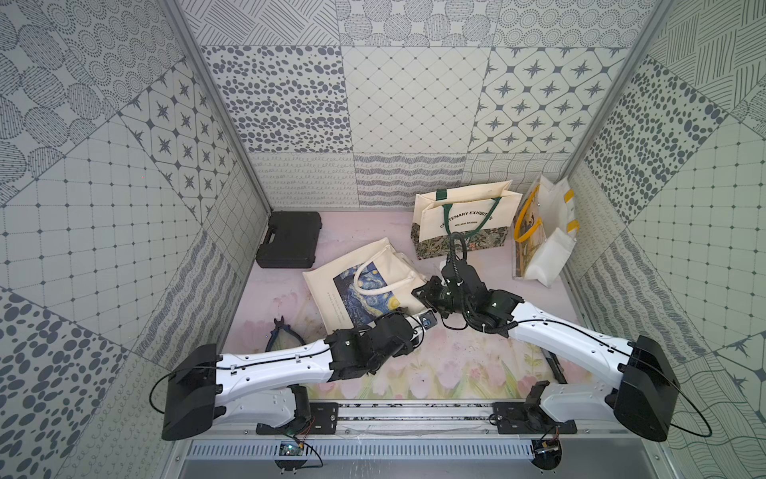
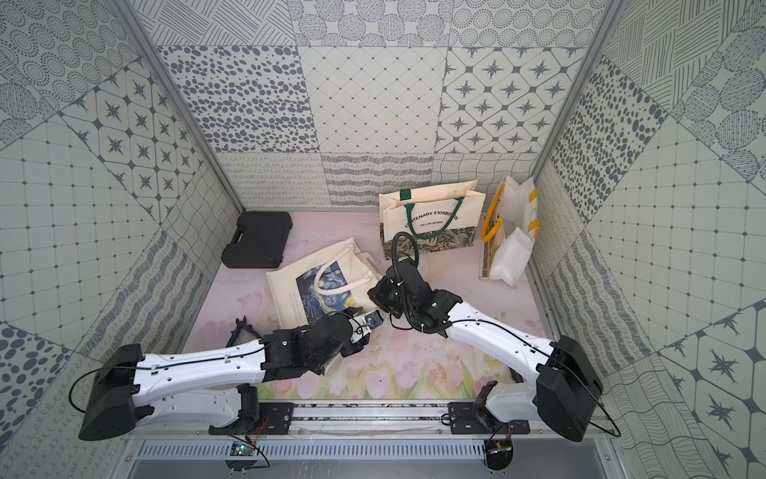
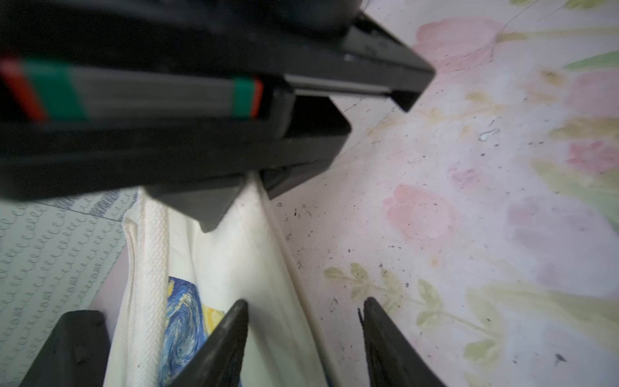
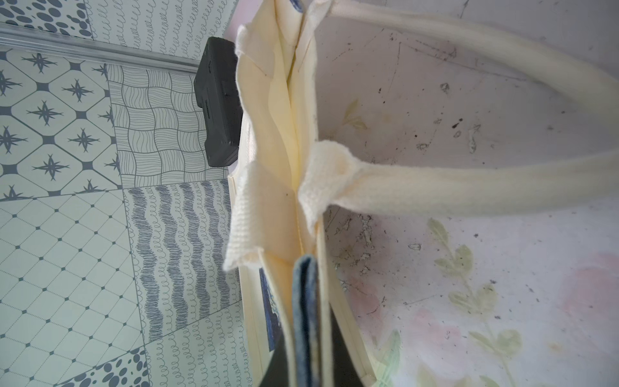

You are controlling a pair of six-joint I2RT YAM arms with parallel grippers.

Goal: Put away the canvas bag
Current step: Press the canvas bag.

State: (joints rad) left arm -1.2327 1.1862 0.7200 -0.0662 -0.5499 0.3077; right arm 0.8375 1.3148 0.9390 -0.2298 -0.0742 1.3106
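1. The canvas bag (image 1: 331,286) with a blue swirling-sky print lies about mid-worktop (image 1: 456,365), a little towards the left edge. The print faces up.
2. One cream handle (image 1: 364,267) loops across the print in both top views.
3. The right gripper (image 4: 316,284) reaches in from the right edge, and its fingers are pinched together on the bag's cream hem. A handle root (image 4: 321,167) sits just beyond the fingertips.
4. The left gripper (image 3: 306,305) sits at the bag's near corner with its fingers apart. One finger is over the cloth and the other over the bare floral mat, with the bag's edge running between them. It clamps nothing.
5. The two grippers are close together along the same edge of the bag.
6. A black case (image 1: 289,239) lies in the far left corner.
7. A cream tote with green handles (image 1: 464,220) stands near the far edge, right of centre.
8. A white bag with yellow handles (image 1: 543,232) stands in the far right corner.
9. Blue-handled pliers (image 1: 282,331) lie near the left edge, partly hidden by the left arm.
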